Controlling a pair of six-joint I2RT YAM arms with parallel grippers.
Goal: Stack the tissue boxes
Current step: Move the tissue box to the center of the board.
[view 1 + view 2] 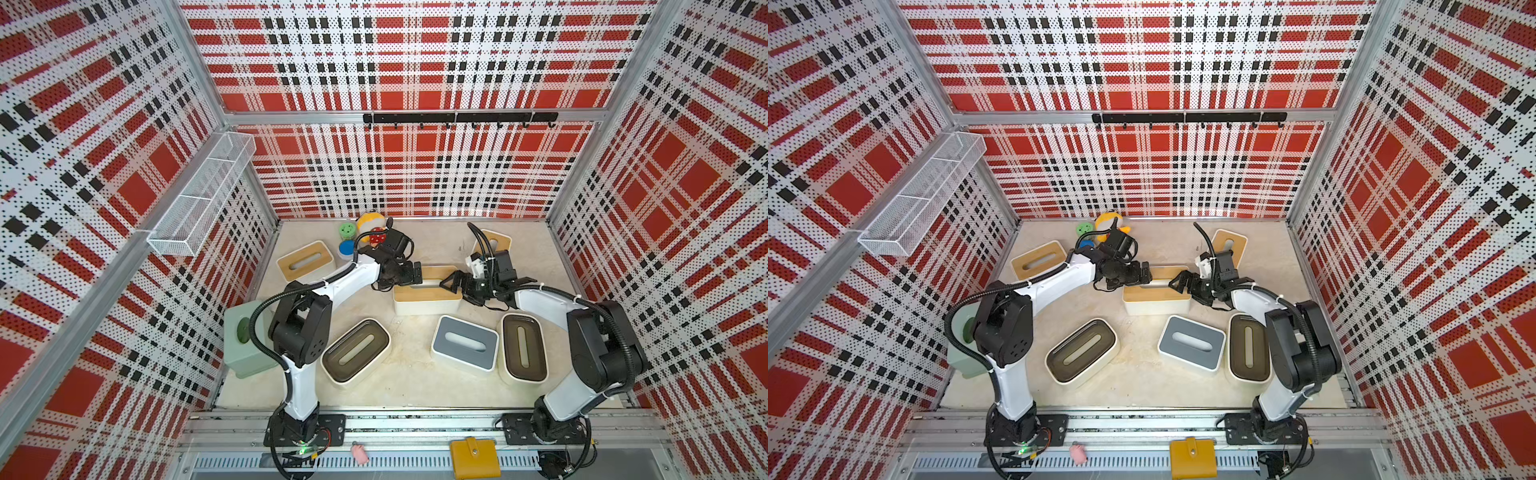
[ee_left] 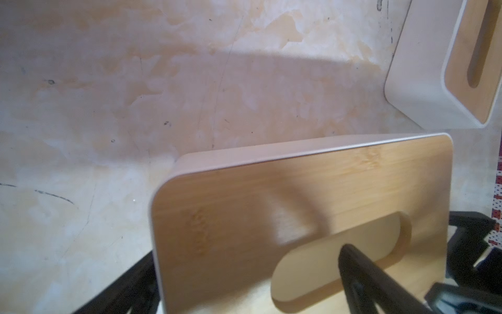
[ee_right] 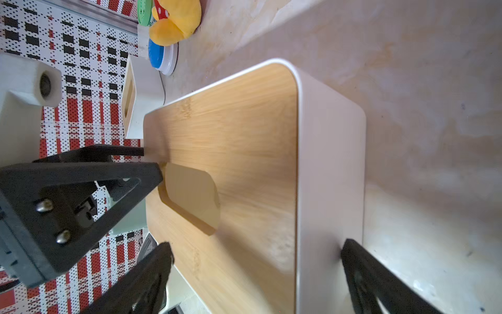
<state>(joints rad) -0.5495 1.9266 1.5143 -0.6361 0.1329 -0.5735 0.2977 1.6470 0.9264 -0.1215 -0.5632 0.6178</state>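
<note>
Seven tissue boxes (image 1: 428, 296): three bamboo-lidded (image 1: 305, 262) (image 1: 496, 239), two dark-brown-lidded (image 1: 355, 351) (image 1: 523, 347), one grey-lidded (image 1: 464, 343), one pale green (image 1: 245, 338). Beyond the left pincer (image 1: 415, 275): two discs (image 1: 347, 230) (image 1: 346, 248), one yellow plush toy (image 1: 368, 224). One yellow wallet (image 1: 475, 457), one pink item (image 1: 359, 453)

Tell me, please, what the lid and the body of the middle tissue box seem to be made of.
Lid of the middle tissue box: most likely bamboo, or a bamboo-look veneer, matte; it shows pale streaked grain with darker node marks. Body: smooth white shell, probably plastic, though painted metal is possible; rounded seamless corners and a soft, even sheen.
</note>
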